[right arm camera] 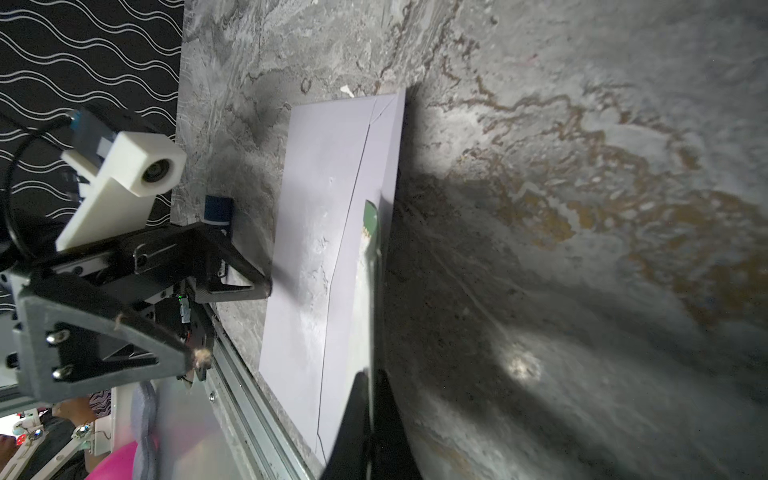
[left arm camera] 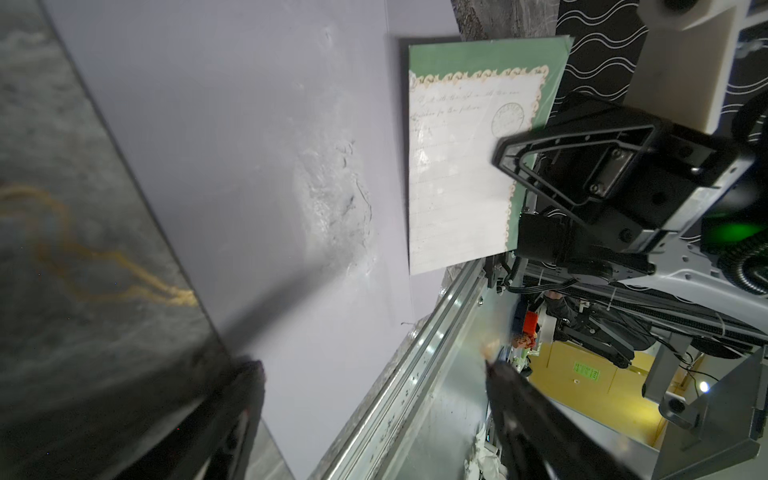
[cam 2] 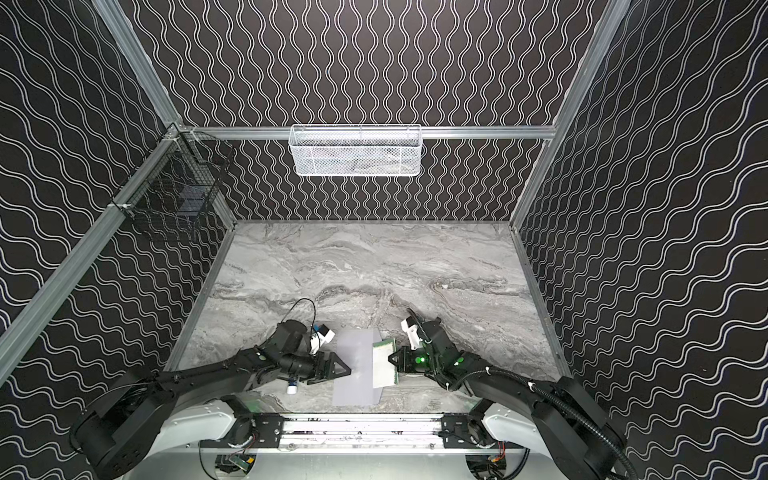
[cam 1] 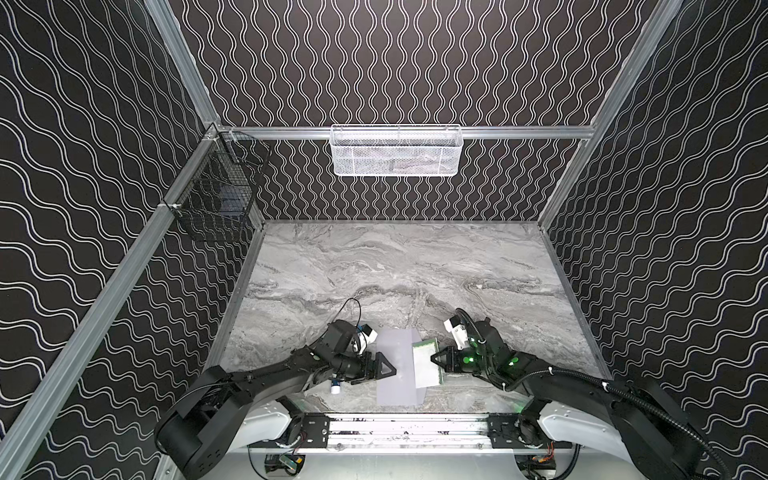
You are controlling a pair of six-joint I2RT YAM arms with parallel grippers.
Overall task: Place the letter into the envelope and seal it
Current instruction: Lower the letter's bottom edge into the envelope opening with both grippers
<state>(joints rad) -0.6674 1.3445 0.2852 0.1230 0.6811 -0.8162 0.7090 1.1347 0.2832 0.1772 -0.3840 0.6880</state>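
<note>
The right gripper (cam 1: 434, 358), jaws closed, pinches one edge of the white paper letter with a green patterned border (cam 1: 426, 365), holding it tilted ahead of its fingertips over the plain pale lavender paper envelope (cam 1: 395, 388). Whether the sheet's other edge sits inside the pocket is unclear. To its left, the left gripper (cam 1: 390, 369) has its jaws wide apart, one fingertip (right arm camera: 259, 287) over the envelope's left edge.

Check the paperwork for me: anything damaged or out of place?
Yes. The envelope has a rough scuffed patch in the middle of its face, as if the paper surface were rubbed or peeled. The letter, pinched in the right hand, overlaps its edge.
</note>
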